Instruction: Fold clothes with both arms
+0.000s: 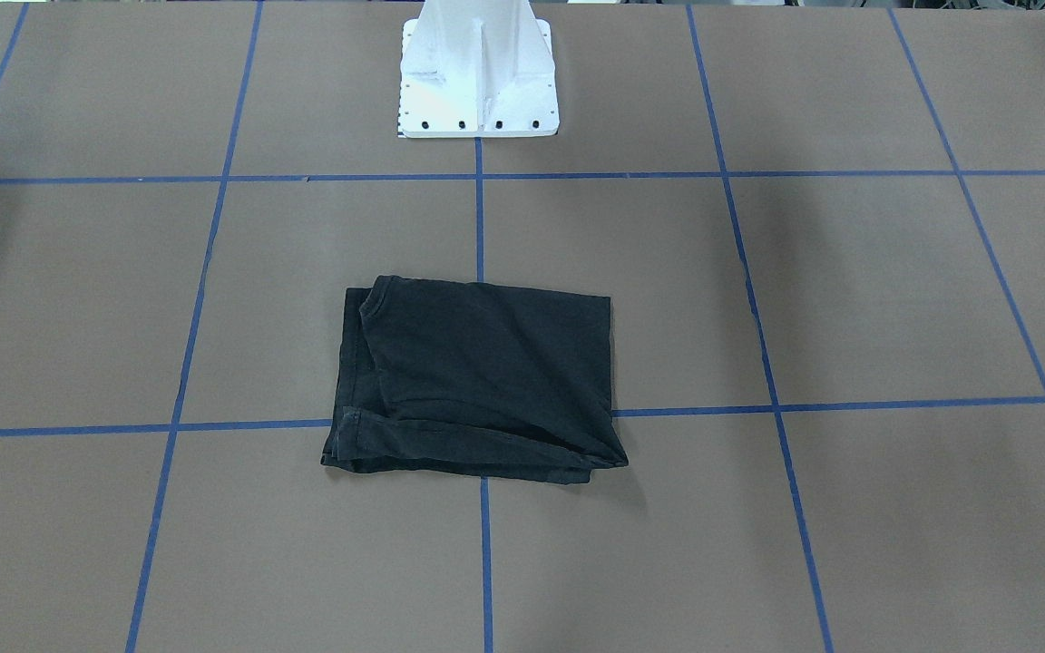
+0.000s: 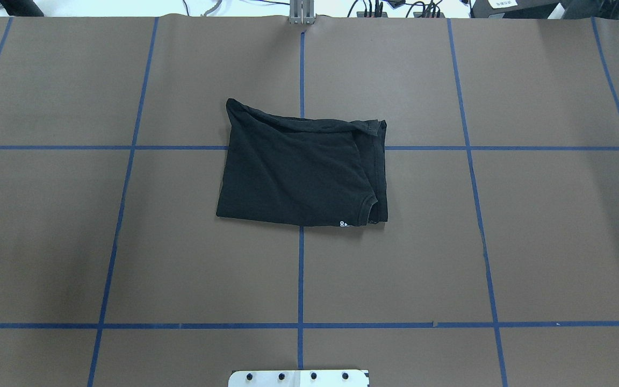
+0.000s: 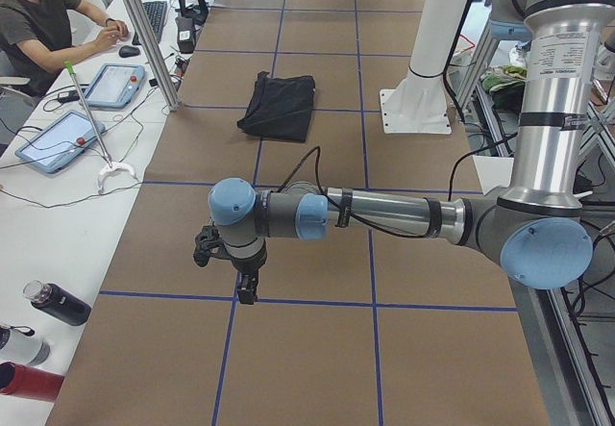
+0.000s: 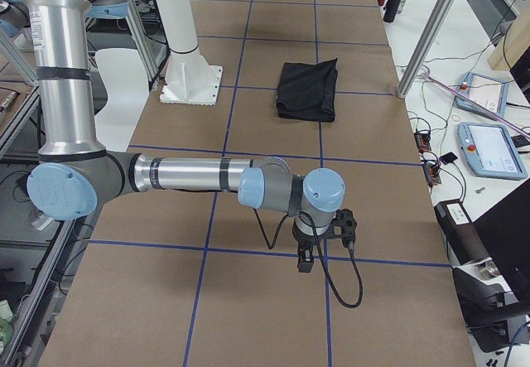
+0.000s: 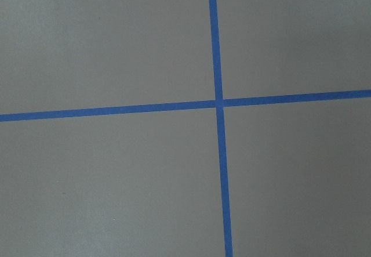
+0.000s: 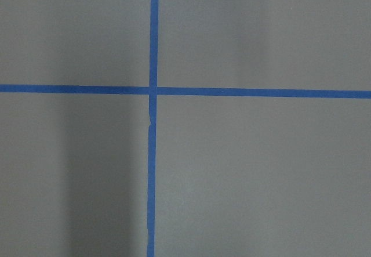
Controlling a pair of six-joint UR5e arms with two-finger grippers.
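Observation:
The clothes are one black T-shirt, folded into a rough rectangle and lying flat near the table's middle. A small white mark shows at its near hem in the overhead view. It also lies far off in both side views. My left gripper hangs over a blue tape crossing, far from the shirt. My right gripper hovers over another crossing at the opposite end. Each shows only in a side view, so I cannot tell whether it is open or shut. Both wrist views show only bare table and tape.
The white base plate stands at the table's robot side. Blue tape lines grid the brown surface. A seated person, tablets and bottles occupy a side bench. A metal post stands near the far edge.

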